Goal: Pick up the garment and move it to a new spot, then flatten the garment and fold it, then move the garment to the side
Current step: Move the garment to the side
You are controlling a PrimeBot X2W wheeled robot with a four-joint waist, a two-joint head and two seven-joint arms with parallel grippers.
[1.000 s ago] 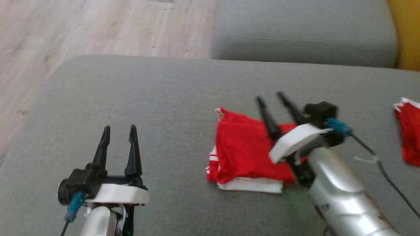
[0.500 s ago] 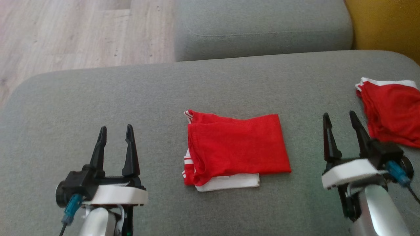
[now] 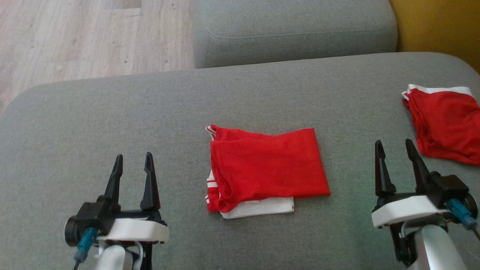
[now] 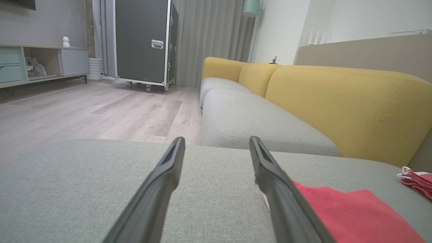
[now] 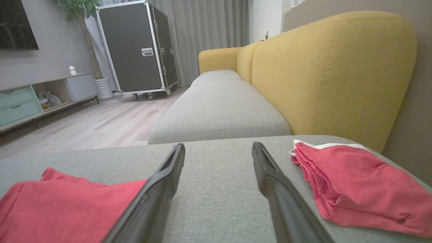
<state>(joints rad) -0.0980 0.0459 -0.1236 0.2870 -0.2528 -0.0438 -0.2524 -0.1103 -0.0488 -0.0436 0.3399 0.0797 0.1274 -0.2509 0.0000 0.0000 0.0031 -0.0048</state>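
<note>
1. L gripper [image 3: 134, 155], low left in head view: fingers spread, nothing between them, over grey seat cushion [image 3: 112, 108].
2. R gripper [image 3: 393, 142], low right: same config, spread and empty.
3. Garment [image 3: 266, 168] (red w/ white trim) lies folded flat mid-cushion, between the two grippers and touching neither. White layer sticks out at its near edge.
4. 2nd red garment [image 3: 444, 123] is farther right by the cushion edge, well apart from the 1st and near the R fingers.
5. Beyond: another grey cushion [image 3: 292, 33], yellow backrest [image 3: 435, 26] top right, wood floor [image 3: 75, 37] top left.
</note>
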